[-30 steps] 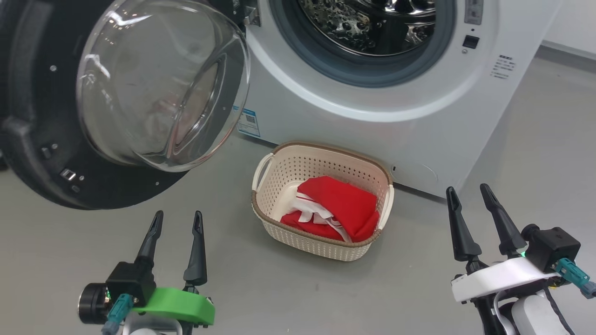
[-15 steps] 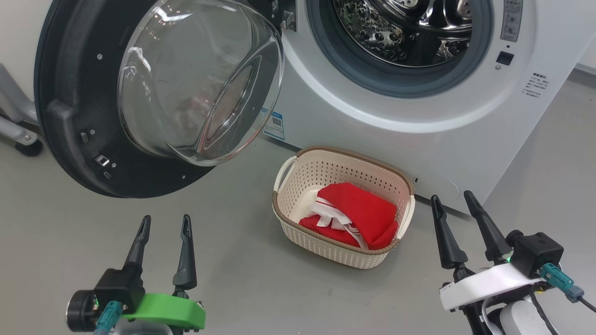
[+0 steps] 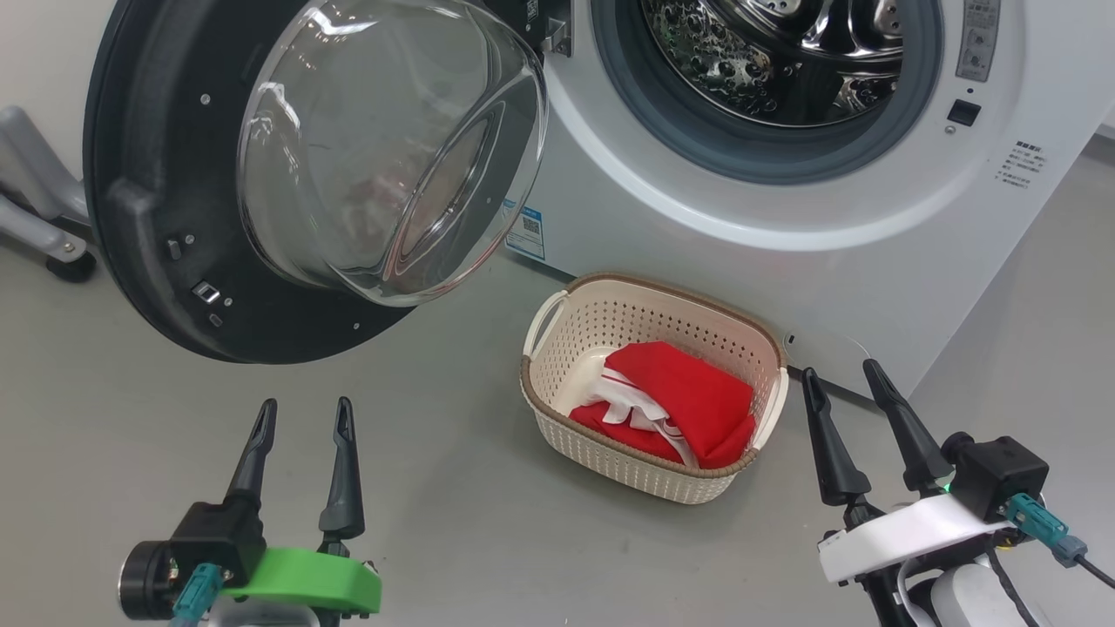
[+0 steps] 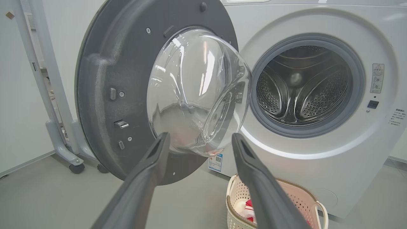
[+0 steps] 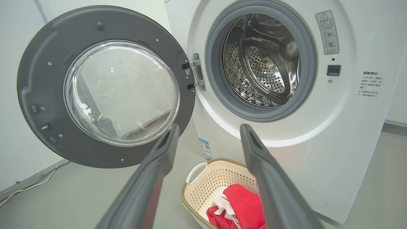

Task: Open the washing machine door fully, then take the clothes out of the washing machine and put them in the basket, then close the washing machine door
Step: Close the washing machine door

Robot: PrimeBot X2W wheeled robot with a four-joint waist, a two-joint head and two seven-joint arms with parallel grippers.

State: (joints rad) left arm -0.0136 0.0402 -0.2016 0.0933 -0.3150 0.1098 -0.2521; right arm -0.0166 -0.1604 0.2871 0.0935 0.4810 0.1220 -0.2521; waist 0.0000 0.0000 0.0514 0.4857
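Observation:
The washing machine door (image 3: 157,218) (image 4: 105,95) (image 5: 38,95) stands swung wide to the left, its glass bowl bulging toward me. The white washing machine (image 3: 784,209) (image 4: 318,165) (image 5: 349,133) shows a bare steel drum (image 3: 784,52) (image 4: 305,92) (image 5: 260,70). The red and white clothes (image 3: 679,405) (image 5: 241,203) lie in the cream basket (image 3: 610,318) (image 4: 292,194) (image 5: 210,178) on the floor before the machine. My left gripper (image 3: 302,409) (image 4: 200,136) is open and holds nothing, low at the left below the door. My right gripper (image 3: 841,373) (image 5: 208,127) is open and holds nothing, just right of the basket.
Grey floor (image 3: 453,522) spreads around the basket. A grey wheeled stand leg (image 3: 43,235) (image 4: 60,143) sits left of the door. A cable (image 5: 31,186) runs along the wall base. A blue label sticker (image 3: 525,233) is on the machine's front.
The whole head picture has shifted right and down, so the camera has moved, bringing more of the door and the stand leg into view. Both grippers stay open.

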